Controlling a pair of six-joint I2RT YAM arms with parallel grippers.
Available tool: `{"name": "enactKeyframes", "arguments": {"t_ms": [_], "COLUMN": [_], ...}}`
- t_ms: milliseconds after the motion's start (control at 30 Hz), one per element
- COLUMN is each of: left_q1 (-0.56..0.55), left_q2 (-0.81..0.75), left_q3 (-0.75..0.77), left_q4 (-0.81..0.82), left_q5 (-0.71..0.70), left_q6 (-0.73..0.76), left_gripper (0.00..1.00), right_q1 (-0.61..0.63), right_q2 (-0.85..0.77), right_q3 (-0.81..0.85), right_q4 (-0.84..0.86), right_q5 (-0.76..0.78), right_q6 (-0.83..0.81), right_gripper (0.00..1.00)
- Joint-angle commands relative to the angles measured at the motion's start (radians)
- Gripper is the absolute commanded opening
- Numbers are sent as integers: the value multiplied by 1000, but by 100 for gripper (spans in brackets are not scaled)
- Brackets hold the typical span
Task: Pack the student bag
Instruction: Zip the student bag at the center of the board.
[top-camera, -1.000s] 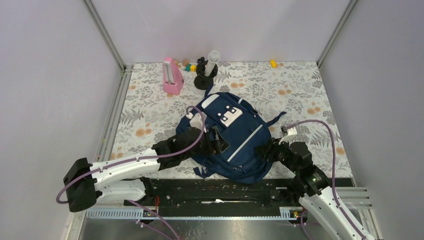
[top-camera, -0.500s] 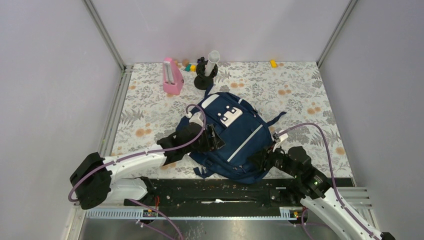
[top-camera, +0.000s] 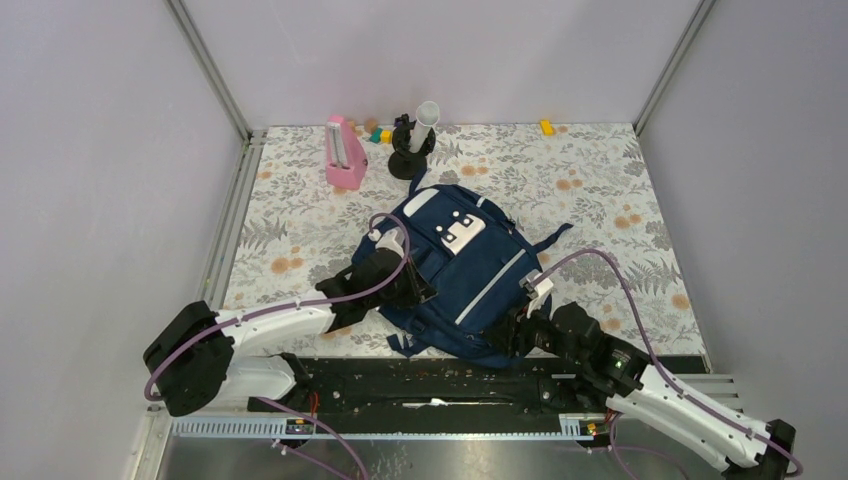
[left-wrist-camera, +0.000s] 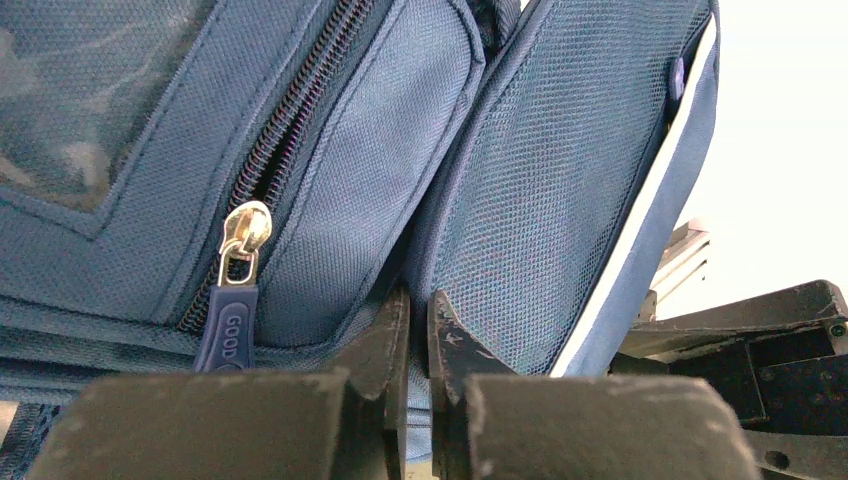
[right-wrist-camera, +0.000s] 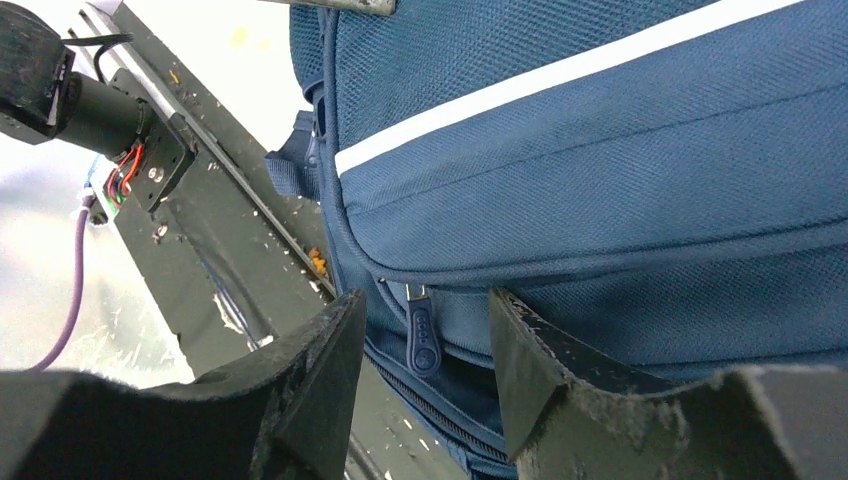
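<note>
Centrally, student bag (top-camera: 480, 270) on floral, perhaps cloth, surface (top-camera: 600, 190); grey walls (top-camera: 450, 60).

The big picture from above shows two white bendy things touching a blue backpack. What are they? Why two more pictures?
They are two robot arms with two-finger grippers, there to pack the navy blue fabric backpack. The big picture comes from a camera above and behind them. The other two come from cameras on the wrists, showing each arm's black fingers up close. The backpack lies on a flowery table, with a pink wedge-shaped box, a black stand holding a white tube and a small yellow block at the far edge. The left gripper is pinched shut on a fold of the backpack. The right gripper is open, one finger each side of a dark blue zipper pull.
</note>
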Motion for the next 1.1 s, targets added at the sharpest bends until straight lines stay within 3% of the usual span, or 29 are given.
{"name": "enactKeyframes", "arguments": {"t_ms": [0, 200, 667, 867, 1067], "left_q1": [45, 79, 121, 134, 141], "left_q2": [-6, -8, -21, -16, -14], "left_q3": [13, 21, 14, 23, 21], "left_q4": [33, 13, 6, -5, 0], "left_q5": [6, 18, 42, 44, 45], "left_q6": [46, 81, 101, 107, 103], "left_gripper": [0, 0, 0, 0, 0], "right_q1": [68, 152, 331, 406, 443], "right_q2": [60, 193, 341, 475, 571], "right_q3": [-1, 13, 98, 144, 174], "right_q4": [115, 191, 165, 155, 165], "right_q5": [125, 249, 461, 574, 625], "right_q6": [-1, -18, -19, -15, 11], "right_gripper": [55, 55, 55, 44, 48]}}
